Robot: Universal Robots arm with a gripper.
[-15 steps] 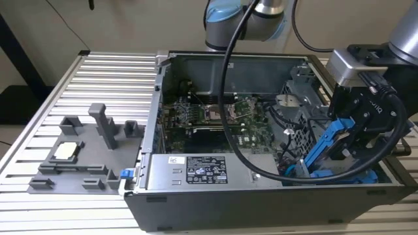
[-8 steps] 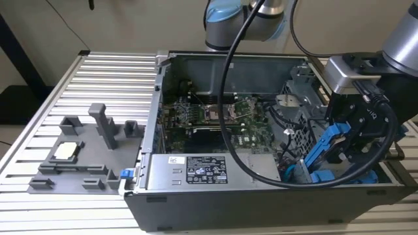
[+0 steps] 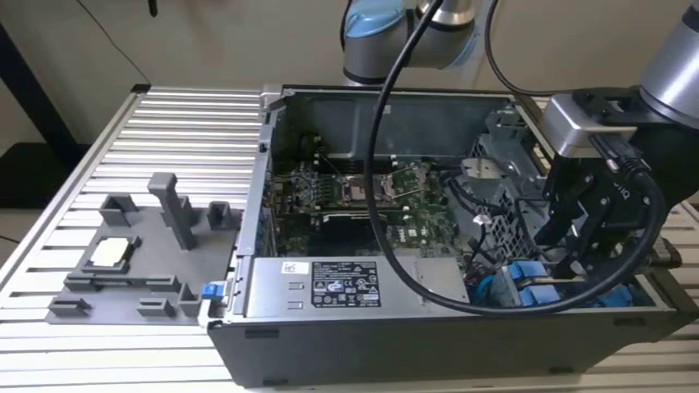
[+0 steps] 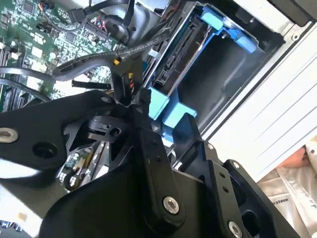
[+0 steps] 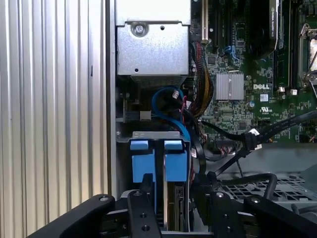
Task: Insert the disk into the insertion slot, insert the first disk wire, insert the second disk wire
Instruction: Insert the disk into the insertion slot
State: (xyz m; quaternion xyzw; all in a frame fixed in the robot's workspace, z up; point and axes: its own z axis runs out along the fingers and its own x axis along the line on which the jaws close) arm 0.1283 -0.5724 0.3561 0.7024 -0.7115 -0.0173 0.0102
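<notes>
Finds the gripper (image 3: pixel 577 264) at four o'clock of the case (image 3: pixel 361 327) in the exterior view, over the insertion slot (image 3: pixel 513 237). Gets from both wrist views the fingers (image 5: pixel 146 186) (image 4: pixel 148 134), slightly parted, around the end of the disk (image 5: pixel 176 161) (image 4: pixel 166 106) standing in it.

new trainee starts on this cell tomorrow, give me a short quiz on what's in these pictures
1. True or false: the gripper hangs over the processor socket.
2. What colour are the disk frames in the computer case? A red, B blue, C green.
3. Fill in: the grey fixture plate lies on the table at the exterior view's ____ of that case.
Key: 1 false, it hangs by the disk frames; 2 B; 3 left.
</notes>
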